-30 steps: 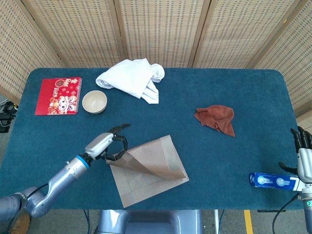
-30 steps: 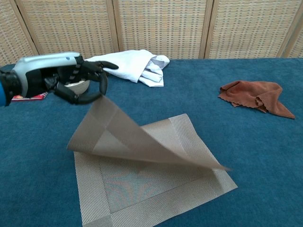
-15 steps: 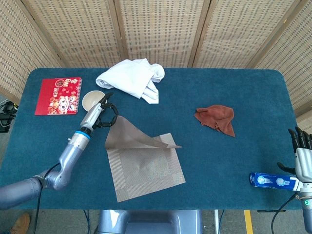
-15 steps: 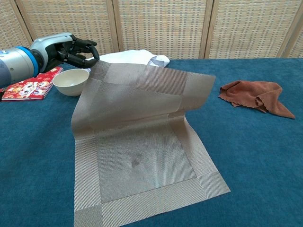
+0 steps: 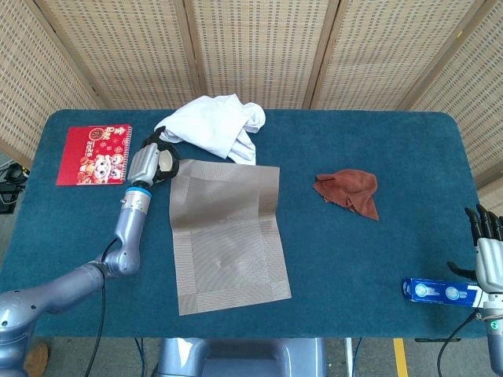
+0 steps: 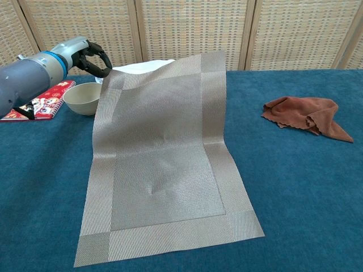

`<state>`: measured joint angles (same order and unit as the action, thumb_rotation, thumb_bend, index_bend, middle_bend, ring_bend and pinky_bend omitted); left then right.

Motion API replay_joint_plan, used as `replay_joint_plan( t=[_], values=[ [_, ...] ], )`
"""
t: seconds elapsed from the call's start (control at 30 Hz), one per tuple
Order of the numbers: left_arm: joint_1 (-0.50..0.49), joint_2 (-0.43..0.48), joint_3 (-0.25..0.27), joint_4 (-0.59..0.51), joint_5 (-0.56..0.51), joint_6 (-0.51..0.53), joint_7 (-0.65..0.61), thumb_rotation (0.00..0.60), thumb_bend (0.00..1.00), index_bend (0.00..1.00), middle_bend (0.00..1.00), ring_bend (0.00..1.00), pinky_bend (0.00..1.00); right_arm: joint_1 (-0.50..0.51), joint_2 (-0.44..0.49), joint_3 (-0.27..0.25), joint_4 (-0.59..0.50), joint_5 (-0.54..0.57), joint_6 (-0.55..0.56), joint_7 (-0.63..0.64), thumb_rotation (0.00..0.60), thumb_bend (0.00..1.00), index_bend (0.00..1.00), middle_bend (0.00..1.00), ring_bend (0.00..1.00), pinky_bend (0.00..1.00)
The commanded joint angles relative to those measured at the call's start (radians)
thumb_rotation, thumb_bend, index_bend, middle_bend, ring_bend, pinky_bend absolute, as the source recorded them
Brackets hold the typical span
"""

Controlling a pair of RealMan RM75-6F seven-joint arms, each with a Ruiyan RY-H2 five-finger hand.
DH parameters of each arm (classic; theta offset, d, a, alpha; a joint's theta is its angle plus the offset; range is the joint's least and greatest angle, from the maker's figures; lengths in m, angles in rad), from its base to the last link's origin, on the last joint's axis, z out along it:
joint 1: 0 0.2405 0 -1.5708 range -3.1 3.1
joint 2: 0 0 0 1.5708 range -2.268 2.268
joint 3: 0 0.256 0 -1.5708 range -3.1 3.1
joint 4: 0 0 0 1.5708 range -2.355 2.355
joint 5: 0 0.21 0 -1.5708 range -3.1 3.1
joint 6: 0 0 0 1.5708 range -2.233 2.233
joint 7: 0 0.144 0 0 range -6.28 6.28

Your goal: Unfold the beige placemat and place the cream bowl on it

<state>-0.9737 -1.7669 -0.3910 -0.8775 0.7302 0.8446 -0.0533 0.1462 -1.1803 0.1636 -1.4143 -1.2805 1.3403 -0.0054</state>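
I am looking down on a blue table (image 5: 377,259) backed by a wicker screen (image 5: 259,47). My left hand (image 5: 154,159) is out toward the far left part of the table, its dark fingers (image 6: 97,59) pinched on the far left corner of the beige placemat (image 5: 226,232). The placemat is opened out to its full length near the middle of the table. Its near half lies flat, reaching almost to the front edge. Its far half is lifted off the surface, and in the chest view it stands up like a sheet in front of the white cloth (image 5: 212,126).

The cream bowl (image 6: 83,97) sits upright just left of the placemat's far left edge, right beside my left hand. From above, the hand covers most of it. A red booklet (image 5: 95,154) lies flat near the far left corner of the table, left of the bowl. The white cloth is bunched up at the far edge. A rust-brown cloth (image 5: 350,191) is crumpled right of center.

My right hand (image 5: 487,251) is at the right edge near the front corner. Its fingers point toward the far edge, spread and holding nothing. A blue and white package (image 5: 440,291) lies just beside it.
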Motion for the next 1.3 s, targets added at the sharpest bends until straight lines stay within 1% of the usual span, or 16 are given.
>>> replay_joint_plan(
  t=[0.03, 0.1, 0.17, 0.2, 0.3, 0.4, 0.47, 0.63, 0.73, 0.83, 0.97, 1.07, 1.17, 1.2, 1.27, 1.3],
  values=[
    [-0.049, -0.072, -0.045, 0.096, -0.073, 0.034, 0.093, 0.600, 0.54, 0.63, 0.00, 0.00, 0.00, 0.001, -0.001, 0.000, 0.001, 0.000, -0.001, -0.003, 0.600, 0.00, 0.00, 0.00, 0.00, 0.00],
    [-0.065, -0.087, -0.056, 0.121, -0.088, 0.012, 0.122, 0.594, 0.26, 0.15, 0.00, 0.00, 0.00, 0.001, -0.002, 0.000, 0.001, 0.002, -0.001, -0.004, 0.600, 0.00, 0.00, 0.00, 0.00, 0.00],
    [-0.072, -0.084, -0.064, 0.125, -0.109, -0.030, 0.152, 0.554, 0.07, 0.00, 0.00, 0.00, 0.00, 0.001, -0.003, 0.001, 0.002, 0.005, -0.001, -0.006, 0.600, 0.00, 0.00, 0.00, 0.00, 0.00],
    [-0.073, -0.080, -0.068, 0.123, -0.121, -0.042, 0.170, 0.528, 0.03, 0.00, 0.00, 0.00, 0.00, 0.000, -0.003, 0.001, 0.002, 0.006, -0.001, -0.006, 0.600, 0.00, 0.00, 0.00, 0.00, 0.00],
    [-0.073, -0.076, -0.085, 0.110, -0.139, -0.029, 0.189, 0.479, 0.00, 0.00, 0.00, 0.00, 0.00, 0.000, -0.003, 0.002, 0.002, 0.006, 0.000, -0.006, 0.600, 0.00, 0.00, 0.00, 0.00, 0.00],
    [-0.064, -0.069, -0.095, 0.093, -0.109, 0.019, 0.169, 0.409, 0.00, 0.00, 0.00, 0.00, 0.00, 0.000, -0.003, 0.001, 0.001, 0.004, 0.000, -0.007, 0.600, 0.00, 0.00, 0.00, 0.00, 0.00],
    [-0.049, -0.054, -0.092, 0.070, -0.064, 0.054, 0.139, 0.392, 0.00, 0.00, 0.00, 0.00, 0.00, 0.000, -0.002, 0.000, 0.000, 0.002, 0.002, -0.007, 0.600, 0.00, 0.00, 0.00, 0.00, 0.00],
    [0.000, 0.012, -0.047, 0.000, 0.061, 0.132, 0.105, 0.374, 0.00, 0.00, 0.00, 0.00, 0.00, -0.001, 0.000, -0.002, -0.005, -0.007, 0.009, -0.009, 0.600, 0.00, 0.00, 0.00, 0.00, 0.00],
    [0.053, 0.089, -0.002, -0.086, 0.136, 0.181, 0.120, 0.364, 0.00, 0.00, 0.00, 0.00, 0.00, -0.002, 0.000, -0.003, -0.011, -0.015, 0.019, -0.016, 0.600, 0.00, 0.00, 0.00, 0.00, 0.00],
    [0.122, 0.185, 0.052, -0.193, 0.198, 0.234, 0.155, 0.401, 0.00, 0.00, 0.00, 0.00, 0.00, -0.004, 0.000, -0.004, -0.017, -0.022, 0.031, -0.025, 0.600, 0.00, 0.00, 0.00, 0.00, 0.00],
    [0.237, 0.325, 0.124, -0.376, 0.276, 0.318, 0.171, 0.503, 0.00, 0.00, 0.00, 0.00, 0.00, 0.000, 0.000, -0.005, -0.025, -0.032, 0.033, -0.032, 0.600, 0.00, 0.00, 0.00, 0.00, 0.00],
    [0.325, 0.436, 0.171, -0.540, 0.304, 0.370, 0.188, 0.517, 0.00, 0.00, 0.00, 0.00, 0.00, 0.016, 0.002, -0.010, -0.028, -0.051, 0.020, -0.055, 0.600, 0.00, 0.00, 0.00, 0.00, 0.00],
    [0.401, 0.523, 0.216, -0.679, 0.330, 0.428, 0.214, 0.569, 0.00, 0.00, 0.00, 0.00, 0.00, 0.050, 0.010, -0.018, -0.027, -0.091, -0.004, -0.102, 0.600, 0.00, 0.00, 0.00, 0.00, 0.00],
    [0.447, 0.562, 0.246, -0.753, 0.346, 0.468, 0.224, 0.589, 0.00, 0.00, 0.00, 0.00, 0.00, 0.084, 0.016, -0.025, -0.024, -0.132, -0.031, -0.128, 0.600, 0.00, 0.00, 0.00, 0.00, 0.00],
    [0.494, 0.603, 0.276, -0.835, 0.368, 0.510, 0.238, 0.600, 0.00, 0.00, 0.00, 0.00, 0.00, 0.132, 0.027, -0.031, -0.019, -0.178, -0.078, -0.144, 0.600, 0.00, 0.00, 0.02, 0.00, 0.00],
    [0.503, 0.611, 0.281, -0.850, 0.375, 0.520, 0.242, 0.600, 0.00, 0.00, 0.00, 0.00, 0.00, 0.144, 0.030, -0.034, -0.019, -0.191, -0.089, -0.146, 0.600, 0.00, 0.00, 0.07, 0.01, 0.00]
  ],
)
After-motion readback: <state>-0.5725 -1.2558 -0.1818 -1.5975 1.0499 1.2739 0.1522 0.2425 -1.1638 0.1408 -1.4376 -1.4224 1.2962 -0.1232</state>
